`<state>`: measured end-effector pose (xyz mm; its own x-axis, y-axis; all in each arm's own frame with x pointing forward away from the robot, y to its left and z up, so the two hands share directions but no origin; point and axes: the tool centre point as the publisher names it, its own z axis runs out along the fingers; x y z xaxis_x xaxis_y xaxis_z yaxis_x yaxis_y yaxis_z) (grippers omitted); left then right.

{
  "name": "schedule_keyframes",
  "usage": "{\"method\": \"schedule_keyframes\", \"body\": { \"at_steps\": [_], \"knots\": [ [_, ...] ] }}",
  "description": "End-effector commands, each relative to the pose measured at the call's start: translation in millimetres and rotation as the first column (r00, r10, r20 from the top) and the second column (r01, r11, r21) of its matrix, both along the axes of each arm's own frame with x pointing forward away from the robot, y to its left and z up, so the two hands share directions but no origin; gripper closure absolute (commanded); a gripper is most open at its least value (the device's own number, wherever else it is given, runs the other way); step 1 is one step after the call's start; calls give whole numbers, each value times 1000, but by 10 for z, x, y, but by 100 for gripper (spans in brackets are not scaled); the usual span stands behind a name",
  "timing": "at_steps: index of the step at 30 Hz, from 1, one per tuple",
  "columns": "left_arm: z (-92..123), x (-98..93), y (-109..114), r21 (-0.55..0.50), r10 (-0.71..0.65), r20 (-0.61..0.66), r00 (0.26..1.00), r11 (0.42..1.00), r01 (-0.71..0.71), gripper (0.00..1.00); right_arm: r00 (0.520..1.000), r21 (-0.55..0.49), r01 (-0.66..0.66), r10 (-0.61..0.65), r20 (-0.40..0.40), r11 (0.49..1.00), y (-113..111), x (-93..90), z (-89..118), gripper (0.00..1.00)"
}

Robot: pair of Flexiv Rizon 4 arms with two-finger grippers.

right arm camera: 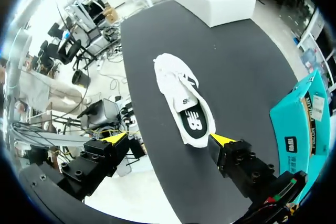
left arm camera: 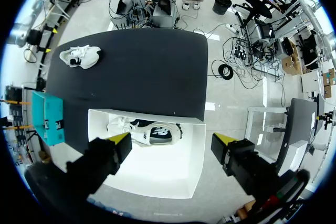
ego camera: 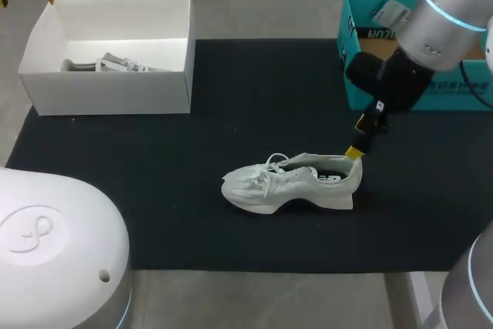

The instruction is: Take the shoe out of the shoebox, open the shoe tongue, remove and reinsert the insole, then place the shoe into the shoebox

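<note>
A white shoe (ego camera: 293, 182) lies on its sole in the middle of the black mat, toe toward my left side, with a dark insole showing in its opening. My right gripper (ego camera: 356, 148) is open well above the heel, its yellow tips clear of the heel collar. In the right wrist view the shoe (right arm camera: 181, 95) lies ahead of the open right gripper (right arm camera: 169, 139), its heel beside one fingertip (right arm camera: 223, 140). The white shoebox (ego camera: 108, 86) stands at the back left. My left gripper (left arm camera: 173, 140) hangs open high above the shoebox (left arm camera: 194, 177).
A second white shoe (left arm camera: 144, 132) lies inside the shoebox. A teal box (ego camera: 370, 44) stands at the back right, behind my right arm. The black mat (ego camera: 154, 213) covers the table between the two boxes.
</note>
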<state>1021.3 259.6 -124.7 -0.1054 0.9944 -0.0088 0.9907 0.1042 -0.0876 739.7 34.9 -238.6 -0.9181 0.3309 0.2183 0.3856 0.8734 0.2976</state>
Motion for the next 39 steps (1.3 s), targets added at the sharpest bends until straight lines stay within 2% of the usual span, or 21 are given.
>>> {"method": "schedule_keyframes", "body": {
  "at_steps": [1, 3, 4, 5, 7, 9, 11, 12, 31, 34, 39],
  "knots": [
    [3, 1, 5, 2, -1, 1, 1000, 1000, 1, 0, 918, 68, -393, 387, 89, 917, -35, 70, -39, 0],
    [3, 1, 5, 2, -1, 1, 1000, 1000, 1, 0, 890, -31, -400, 396, 225, 916, -109, 108, -80, 0],
    [3, 1, 5, 2, -1, 1, 1000, 1000, 1, 0, 885, -52, -397, 397, 242, 917, -129, 126, -97, 0],
    [3, 1, 5, 2, -1, 1, 1000, 1000, 1, 0, 858, -81, -396, 400, 324, 915, -183, 163, -138, 0],
    [3, 1, 5, 2, -1, 1, 1000, 1000, 1, 0, 845, -71, -373, 370, 387, 925, -277, 231, -216, 0],
    [3, 1, 5, 2, -1, 1, 1000, 1000, 1, 0, 836, -57, -371, 360, 415, 927, -364, 307, -286, 0],
    [3, 1, 5, 2, -1, 1, 1000, 1000, 1, 0, 846, -32, -354, 335, 415, 935, -431, 358, -332, 0],
    [3, 1, 5, 2, -1, 1, 1000, 1000, 1, 0, 858, -16, -358, 336, 389, 933, -466, 371, -330, 0],
    [3, 1, 5, 2, -1, 1, 1000, 1000, 1, 0, 858, -16, -358, 336, 389, 933, -466, 371, -330, 0],
    [3, 1, 5, 2, -1, 1, 1000, 1000, 1, 0, 874, 92, -283, 217, 436, 955, -494, 425, -526, 0],
    [3, 1, 5, 2, -1, 1, 1000, 1000, 1, 0, 894, 142, -245, 166, 417, 959, -571, 433, -806, 0]
  ]
}}
